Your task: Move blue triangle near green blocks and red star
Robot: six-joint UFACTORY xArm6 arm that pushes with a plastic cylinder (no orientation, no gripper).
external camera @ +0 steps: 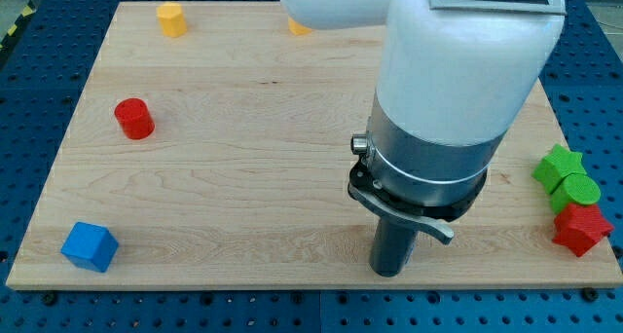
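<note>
Standing near the board's (pixel 243 177) bottom edge, my tip (pixel 389 272) touches the blue triangle. No writing is legible. Green star (pixel 557 165), green cylinder (pixel 578 191) and red star (pixel 581 228) cluster at the right edge; only a sliver of the blue triangle shows.

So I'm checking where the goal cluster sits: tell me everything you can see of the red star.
The red star is a small, matte, solid-looking block with blunt points, lying flat at the board's right edge, low in the view and partly overhanging the rim. It is the lowest of a tight cluster: the green round block touches it from above, with the green star beyond. My tip is well to its left, apart from it.
</note>
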